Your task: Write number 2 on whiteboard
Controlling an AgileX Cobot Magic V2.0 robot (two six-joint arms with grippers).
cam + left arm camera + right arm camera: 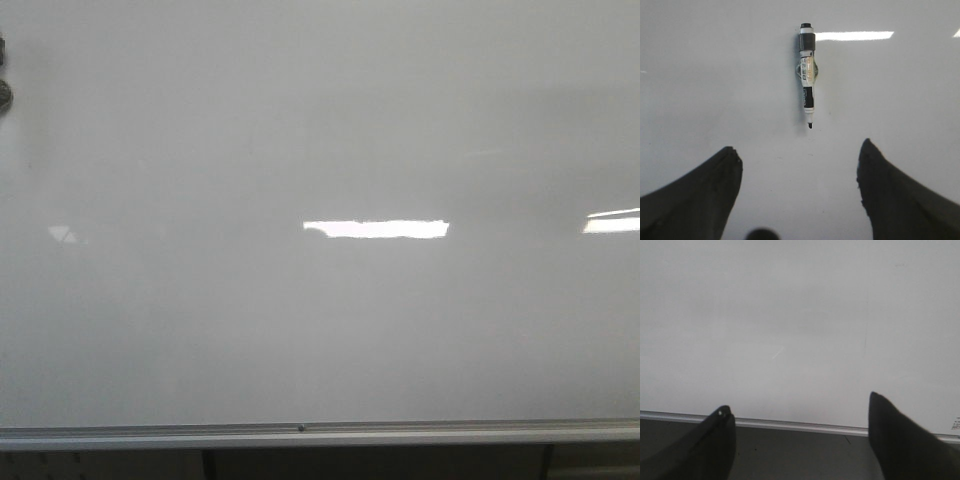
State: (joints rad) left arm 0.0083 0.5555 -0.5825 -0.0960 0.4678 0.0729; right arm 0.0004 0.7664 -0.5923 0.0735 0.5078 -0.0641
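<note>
The board (320,130) fills the front view, glossy white with strip-light glare across it and a silver-grey frame along its lower edge. No "2" shows on it in any view, so by the look of things writing has not begun.

The pen (807,75) is seen only in the left wrist view. It lies flat against the white surface, dark cap end away from the fingers, bare tip pointing back toward them. A small clear clip or holder seems to sit around its middle; whether that fixes it to the board I cannot tell.

I judge the pen light, stiff and smooth-barrelled, so liable to roll or twist in a loose pinch. The best hold would be across the barrel just behind the tip, on the labelled part. That keeps the tip steady and leaves it free to press. The board is hard and slick, so the tip will glide easily and needs only light pressure. Too much pressure could push the pen back through the grip.

The left gripper (799,165) faces the pen squarely, its two dark fingers (700,200) spread wide with nothing between them. They are short of the pen and not touching it.

The right gripper (800,412) is spread wide too and empty. Its fingers (905,440) are over the board's lower frame, with bare white surface beyond.
</note>
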